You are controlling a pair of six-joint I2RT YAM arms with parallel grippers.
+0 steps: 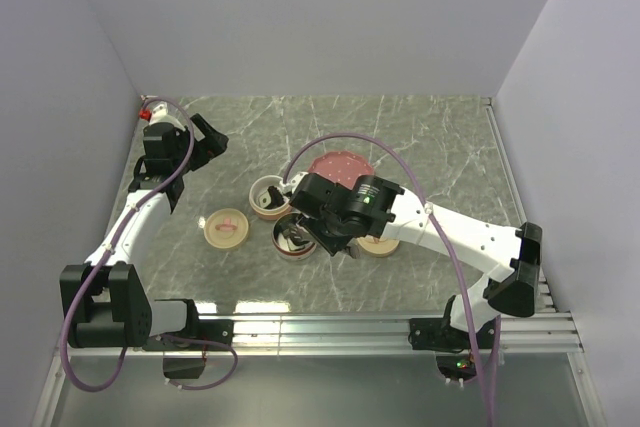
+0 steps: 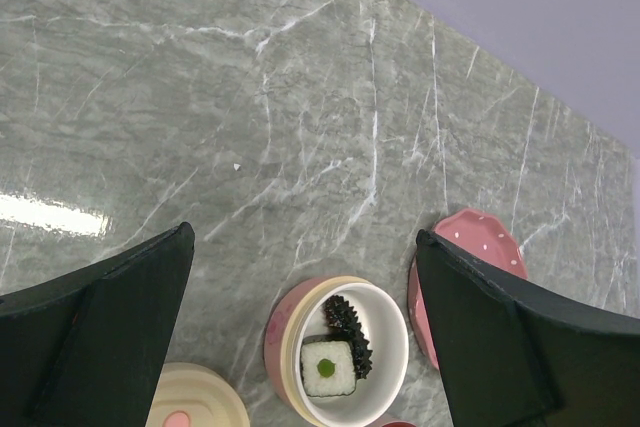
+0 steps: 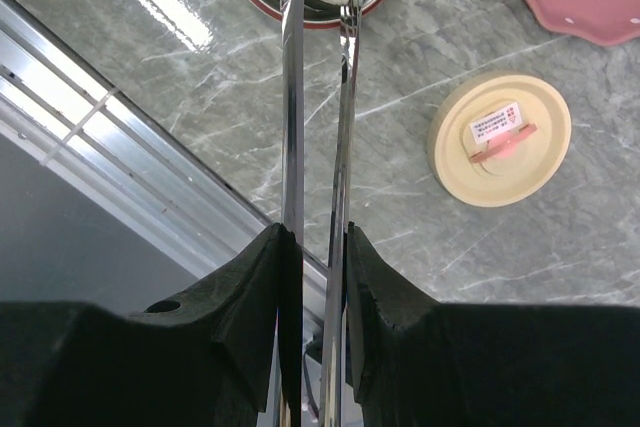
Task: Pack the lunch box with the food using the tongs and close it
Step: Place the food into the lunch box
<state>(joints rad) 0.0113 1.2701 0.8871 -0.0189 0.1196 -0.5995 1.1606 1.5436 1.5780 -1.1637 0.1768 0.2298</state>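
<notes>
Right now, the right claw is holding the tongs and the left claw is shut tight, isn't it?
Not quite. The right claw does hold the tongs, but the left claw is wide open, holding nothing. The left wrist view shows it.

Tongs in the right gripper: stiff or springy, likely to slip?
Probably springy: the tongs are two thin arms squeezed nearly parallel by the right gripper. Polished metal looks slippery, so they may twist in its grip.
</notes>
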